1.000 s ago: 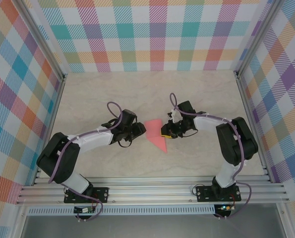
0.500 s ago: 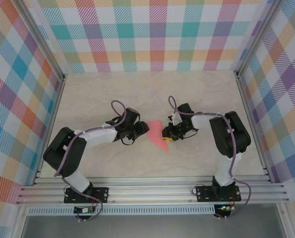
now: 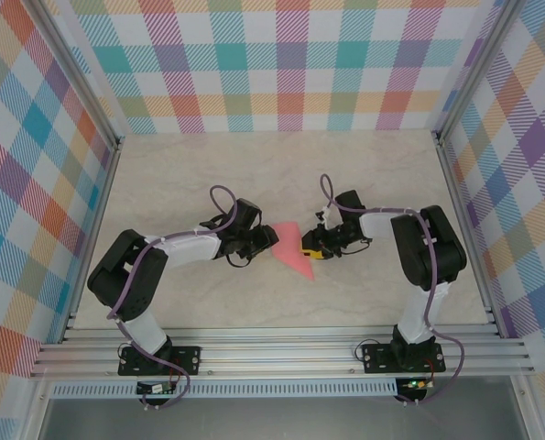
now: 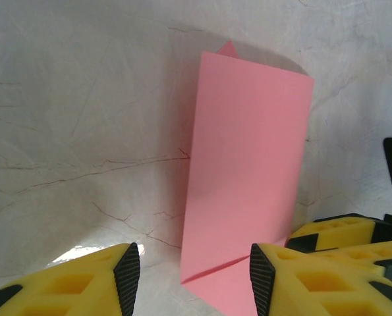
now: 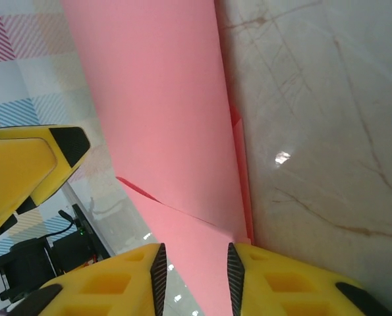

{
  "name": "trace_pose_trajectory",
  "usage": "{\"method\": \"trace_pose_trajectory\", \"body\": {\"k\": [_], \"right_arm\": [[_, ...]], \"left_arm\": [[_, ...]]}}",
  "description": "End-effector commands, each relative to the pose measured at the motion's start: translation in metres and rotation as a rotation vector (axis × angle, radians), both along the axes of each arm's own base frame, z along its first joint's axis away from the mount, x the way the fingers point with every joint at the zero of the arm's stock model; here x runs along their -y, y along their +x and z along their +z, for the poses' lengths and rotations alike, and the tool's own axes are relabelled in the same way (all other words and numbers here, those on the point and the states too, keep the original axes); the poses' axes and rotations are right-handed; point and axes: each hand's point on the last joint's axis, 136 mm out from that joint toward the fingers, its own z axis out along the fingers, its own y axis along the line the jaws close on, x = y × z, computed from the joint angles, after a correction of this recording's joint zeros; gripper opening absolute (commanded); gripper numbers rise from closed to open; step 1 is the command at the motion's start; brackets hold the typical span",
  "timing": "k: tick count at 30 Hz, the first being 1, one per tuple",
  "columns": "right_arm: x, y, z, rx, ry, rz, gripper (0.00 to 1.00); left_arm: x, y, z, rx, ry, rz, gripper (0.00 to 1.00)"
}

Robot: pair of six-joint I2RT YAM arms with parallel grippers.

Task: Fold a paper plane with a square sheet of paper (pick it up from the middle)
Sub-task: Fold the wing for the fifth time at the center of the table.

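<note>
Folded salmon-pink paper sheet, flap raised. Left gripper, at its 9 o'clock, stands released astride it. Right gripper, at 3 o'clock: grip indeterminate. Advisable: press the crease squarely.

Lab test cell: plaid backdrop walls, aluminium frame, marble-look tabletop.

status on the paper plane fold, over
Left gripper jaws open, straddling the paper plane. Right gripper jaws slightly apart around its opposite edge, not clamped. Plane sits folded on the table between them, nothing in the way.
</note>
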Motion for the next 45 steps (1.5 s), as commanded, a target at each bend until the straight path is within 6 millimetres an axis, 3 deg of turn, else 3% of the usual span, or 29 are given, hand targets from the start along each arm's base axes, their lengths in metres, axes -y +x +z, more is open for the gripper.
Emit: {"method": "trace_pose_trajectory", "body": {"k": [1,8,19,39,45], "right_arm": [[0.008,0.012,0.024,0.102,-0.04,0.0,0.34],[0.011,0.017,0.019,0.111,-0.104,0.025,0.44],[-0.008,0.009,0.013,0.087,-0.062,0.104,0.52],[-0.02,-0.005,-0.004,0.061,-0.098,0.196,0.51],[-0.024,-0.004,0.004,0.079,-0.071,0.2,0.39]], "left_arm": [[0.006,0.008,0.008,0.018,-0.026,0.004,0.5],[0.007,0.008,0.008,0.018,-0.03,0.002,0.5],[0.007,0.008,0.008,0.018,-0.028,0.0,0.49],[0.007,0.008,0.009,0.021,-0.028,0.0,0.49],[0.008,0.009,0.013,0.033,-0.039,-0.005,0.49]]}}
